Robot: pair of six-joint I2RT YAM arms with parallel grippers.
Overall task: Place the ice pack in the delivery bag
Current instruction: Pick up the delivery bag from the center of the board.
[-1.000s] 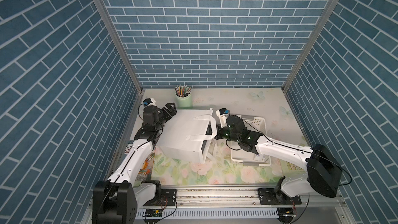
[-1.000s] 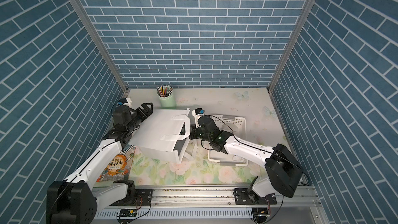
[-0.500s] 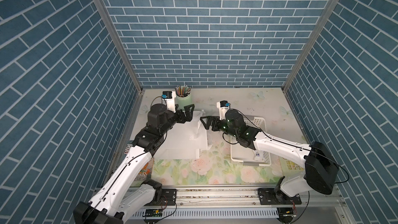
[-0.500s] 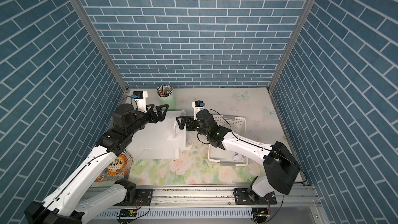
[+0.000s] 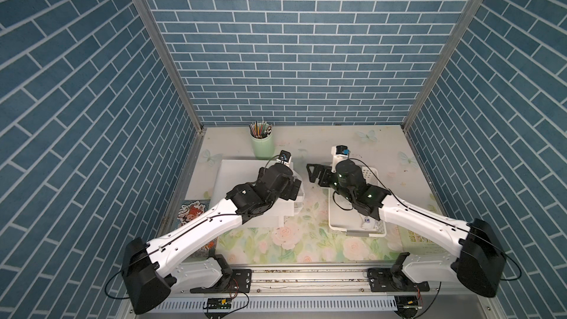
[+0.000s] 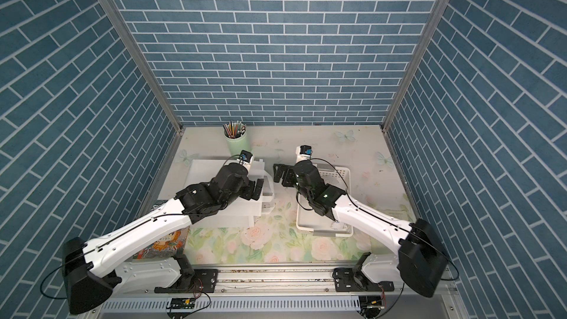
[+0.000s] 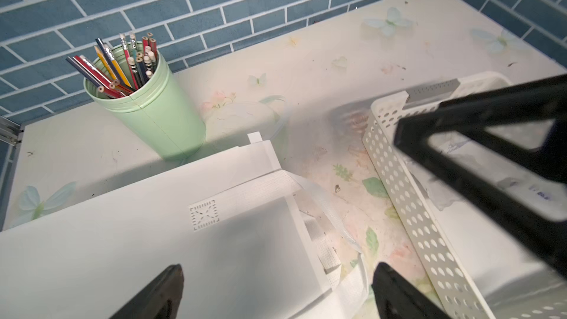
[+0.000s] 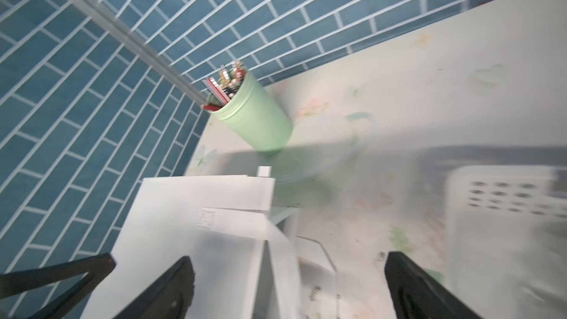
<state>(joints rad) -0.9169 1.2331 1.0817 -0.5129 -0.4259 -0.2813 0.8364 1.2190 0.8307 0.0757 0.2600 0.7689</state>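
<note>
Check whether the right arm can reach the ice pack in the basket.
Probably yes: the ice pack lies uncovered in the open-topped basket, though the right gripper, jaws open, points away.

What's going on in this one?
Two arms are meant to put a small white pouch with blue print, the ice pack, into a large white fabric delivery bag. Nothing is held: the pack lies in the white perforated plastic basket, the bag lies flat beside it. The left gripper hangs open over the bag, the right gripper open between bag and basket.
</note>
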